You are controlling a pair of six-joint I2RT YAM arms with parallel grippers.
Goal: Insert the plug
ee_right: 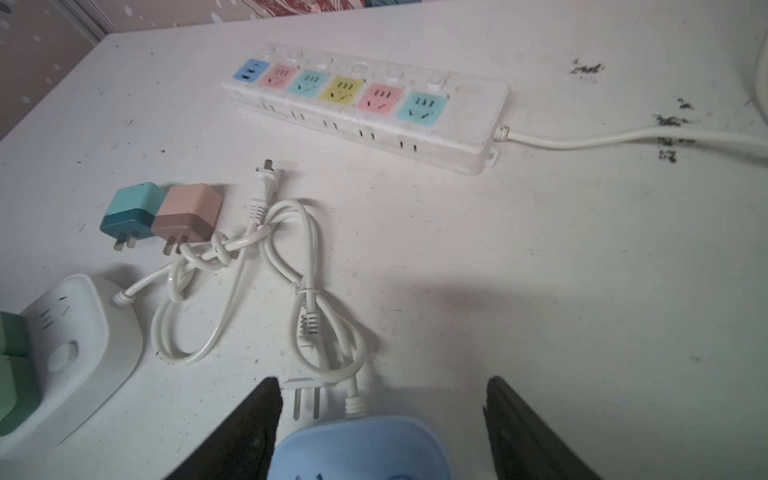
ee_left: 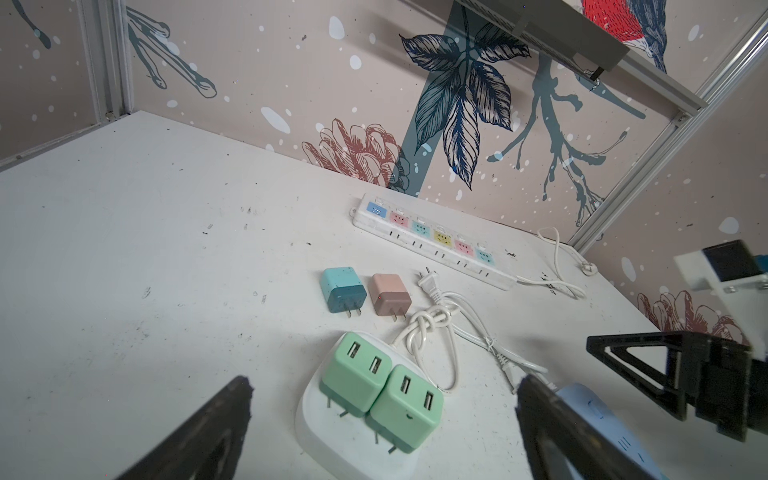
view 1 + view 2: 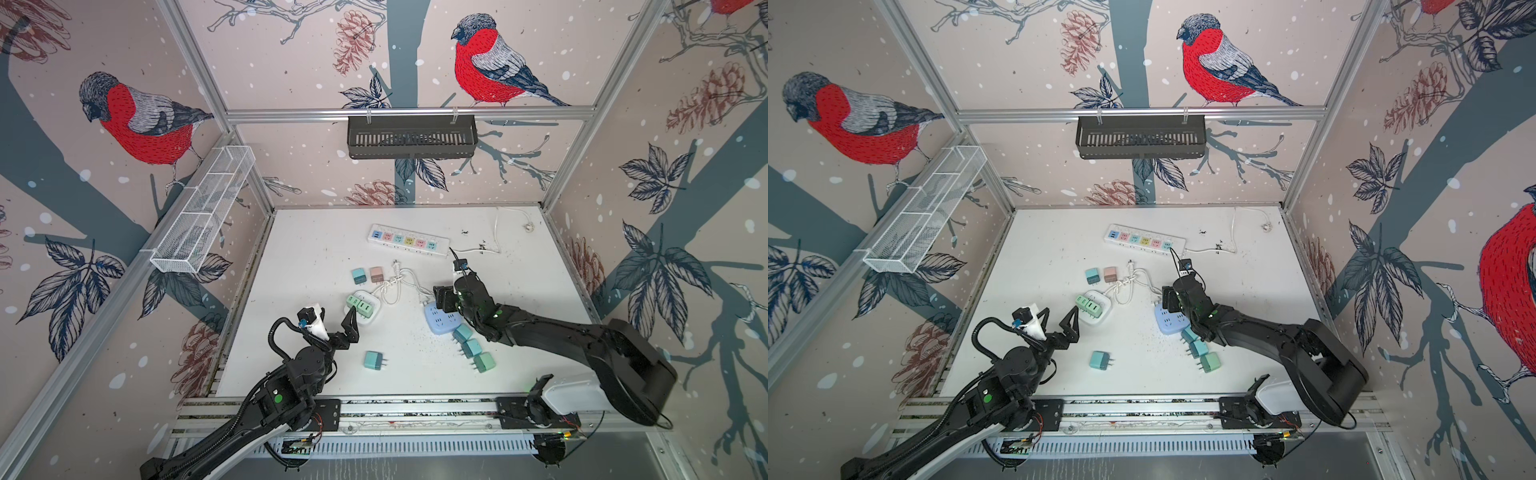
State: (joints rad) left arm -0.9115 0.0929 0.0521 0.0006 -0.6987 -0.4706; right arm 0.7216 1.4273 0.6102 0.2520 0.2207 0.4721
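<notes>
So I was standing there watching, and the left fingers [image 2: 208, 436] were spread wide with nothing in them, hanging just short of the white socket hub [image 2: 309, 419]. Two green USB chargers [image 2: 359, 380] lay on top of that hub with their pins showing. Over on the other side, the right fingers [image 1: 249, 436] stood apart above the far end of the blue socket hub [image 1: 361, 449]. One finger was right by its edge and the other had a clear gap, so no grip as far as I could see. The white plug [image 1: 306, 395] was flat on the table [image 3: 299, 257], pins toward the blue hub, just beside it and right in front of those right fingers, not in any socket. Its cord ran off into a knotted tangle of white cable [image 1: 220, 249] in the middle, with a second plug [image 1: 262, 183] poking out the far side. The long power strip [image 3: 409, 240] with the coloured sockets sat at the back, well apart from all that. A teal charger [image 2: 341, 289] and a pink charger [image 2: 390, 293] were side by side between the strip and the white hub. Three more teal-ish chargers [image 3: 471, 348] lined up by the right arm, and a lone teal one [image 3: 374, 360] lay near the front.
</notes>
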